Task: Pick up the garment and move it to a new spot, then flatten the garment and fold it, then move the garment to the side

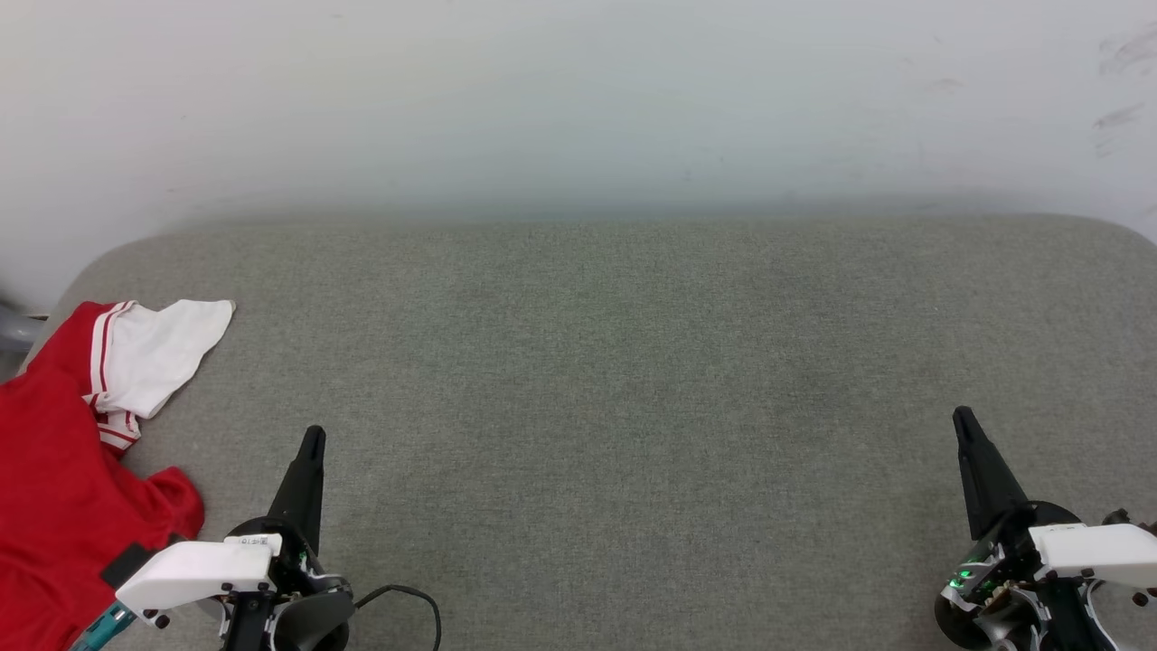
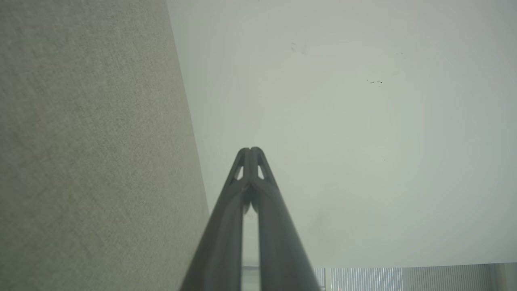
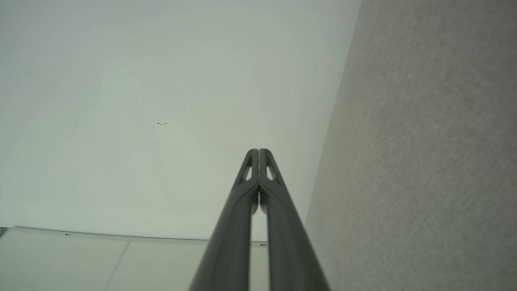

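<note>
Both arms sit low, fingers pointing forward, left gripper [image 1: 312, 445] and right gripper [image 1: 964, 421] pinched together on nothing; the garment [image 1: 54, 470] lies crumpled just left of the left gripper

Left tool [image 1: 312, 440] and right tool [image 1: 962, 418]: long tapering black fingers [image 1: 303, 493], white housings [image 1: 194, 568] with dark screws [image 1: 161, 622]. A black cable [image 1: 411, 595] trails the left; green lights [image 1: 965, 573] mark the right.

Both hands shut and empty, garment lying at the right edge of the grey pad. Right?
Wrong side: the garment lies at the left edge of the grey pad, per the head view. Left hand and right hand are shut and empty.
</note>
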Tool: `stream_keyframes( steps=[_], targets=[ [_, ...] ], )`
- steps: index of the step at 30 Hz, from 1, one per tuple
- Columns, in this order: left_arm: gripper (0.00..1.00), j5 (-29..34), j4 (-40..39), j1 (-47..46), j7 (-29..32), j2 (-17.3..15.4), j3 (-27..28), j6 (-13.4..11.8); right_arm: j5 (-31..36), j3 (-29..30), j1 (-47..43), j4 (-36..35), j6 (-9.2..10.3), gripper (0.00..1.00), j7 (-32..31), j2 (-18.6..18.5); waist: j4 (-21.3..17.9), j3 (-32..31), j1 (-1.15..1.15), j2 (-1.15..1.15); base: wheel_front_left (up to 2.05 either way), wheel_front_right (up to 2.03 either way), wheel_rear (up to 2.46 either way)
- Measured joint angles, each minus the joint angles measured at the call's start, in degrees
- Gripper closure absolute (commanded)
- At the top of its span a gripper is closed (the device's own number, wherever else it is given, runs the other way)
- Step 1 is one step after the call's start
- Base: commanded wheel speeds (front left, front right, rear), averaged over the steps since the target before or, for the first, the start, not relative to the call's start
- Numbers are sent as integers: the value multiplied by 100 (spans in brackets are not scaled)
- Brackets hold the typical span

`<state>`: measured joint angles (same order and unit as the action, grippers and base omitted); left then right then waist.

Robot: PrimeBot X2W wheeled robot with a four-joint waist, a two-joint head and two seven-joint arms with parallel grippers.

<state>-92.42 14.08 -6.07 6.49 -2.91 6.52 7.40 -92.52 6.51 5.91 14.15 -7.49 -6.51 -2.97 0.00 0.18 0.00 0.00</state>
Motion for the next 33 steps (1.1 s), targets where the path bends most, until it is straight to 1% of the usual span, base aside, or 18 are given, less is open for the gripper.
stream_keyframes(
  steps=[33],
  targets=[
    [100, 0, 0, 0, 0, 0, 0, 0, 0, 0, 0, 0, 0, 100, 0, 0, 0, 0, 0, 0, 0, 0, 0]
  ],
)
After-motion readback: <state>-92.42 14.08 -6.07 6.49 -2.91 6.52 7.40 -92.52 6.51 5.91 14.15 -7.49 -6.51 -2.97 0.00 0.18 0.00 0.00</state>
